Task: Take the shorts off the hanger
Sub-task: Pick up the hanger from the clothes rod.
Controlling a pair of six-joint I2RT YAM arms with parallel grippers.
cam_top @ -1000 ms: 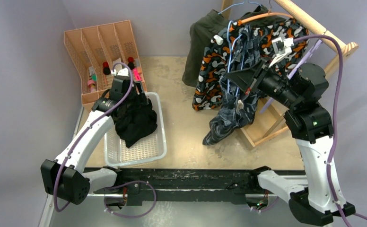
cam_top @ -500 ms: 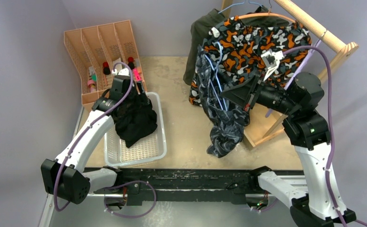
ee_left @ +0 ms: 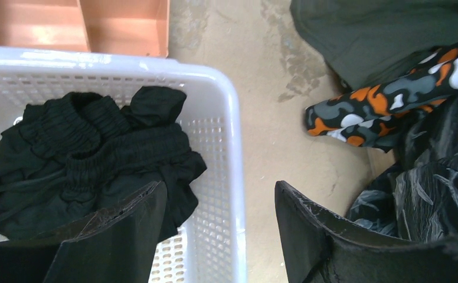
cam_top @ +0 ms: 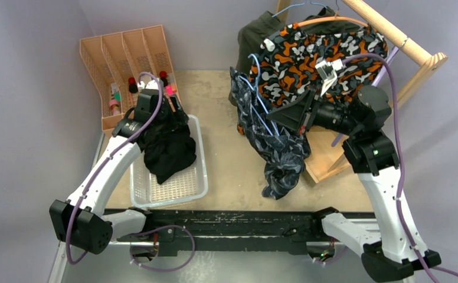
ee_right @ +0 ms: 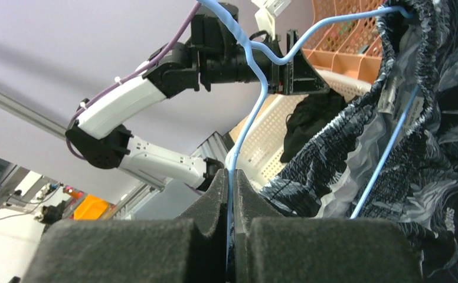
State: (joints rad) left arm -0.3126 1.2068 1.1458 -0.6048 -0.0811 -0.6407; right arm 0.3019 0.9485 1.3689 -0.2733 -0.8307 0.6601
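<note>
My right gripper [cam_top: 275, 118] is shut on the wire of a light blue hanger [cam_top: 256, 97], off the rail and over the table. The dark blue-grey camouflage shorts [cam_top: 280, 153] hang from this hanger, their lower end bunched on the table. In the right wrist view the hanger [ee_right: 247, 127] runs up from my gripper [ee_right: 231, 177], with the shorts [ee_right: 356, 153] to its right. Orange-black-white shorts [cam_top: 309, 50] and olive shorts [cam_top: 250, 38] stay at the rail. Black shorts [ee_left: 73, 159] lie in the white basket [ee_left: 229, 118]. My left gripper [ee_left: 221, 194] is open above the basket's right rim.
A wooden clothes rack [cam_top: 392, 35] stands at the back right, its base frame [cam_top: 327, 168] on the table. An orange file organiser [cam_top: 126, 53] with small bottles sits at the back left. The basket [cam_top: 197, 177] lies front left.
My right arm has swung toward the front, carrying the blue hanger and the blue-grey shorts away from the rail; their hem slid toward the front on the table. The left gripper shifted slightly.
</note>
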